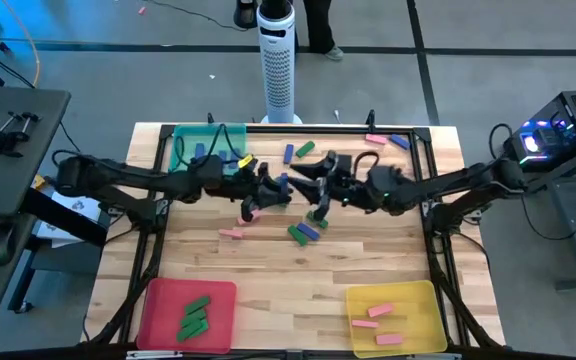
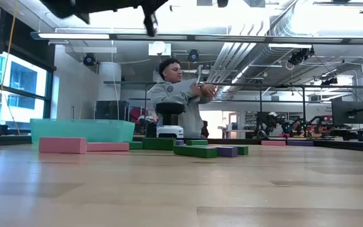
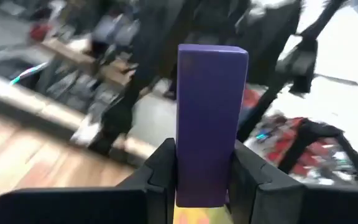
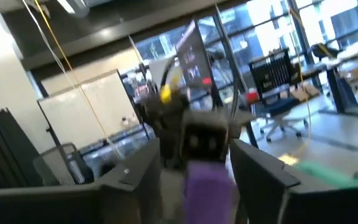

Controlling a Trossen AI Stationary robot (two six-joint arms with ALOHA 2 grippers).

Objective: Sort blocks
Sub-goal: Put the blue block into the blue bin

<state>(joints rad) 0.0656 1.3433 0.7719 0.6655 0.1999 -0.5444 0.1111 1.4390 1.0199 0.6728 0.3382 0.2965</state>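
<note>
Overhead, both arms reach in from the sides and meet above the middle of the wooden table. The left gripper and the right gripper sit nose to nose, with a purple block between them. Loose blocks lie just below: a green and blue cluster at 6 o'clock of the grippers, and a pink block at 7 o'clock. More blocks lie toward 12 o'clock, and a pink and blue pair near the far right edge. The teal tray fills the far left corner, the red tray with green blocks the near left, and the yellow tray with pink blocks the near right. The near middle of the table is bare wood between the two trays.

Level across the table, a pink block lies in front of the teal tray, with green and purple blocks toward the middle. A person stands behind. Wide bare wood stretches in front.

From the left wrist, the fingers clamp the purple block, which stands upright between them.

From the right wrist, the fingers flank a purple block, with the other gripper just beyond it; whether they grip it I cannot tell.
</note>
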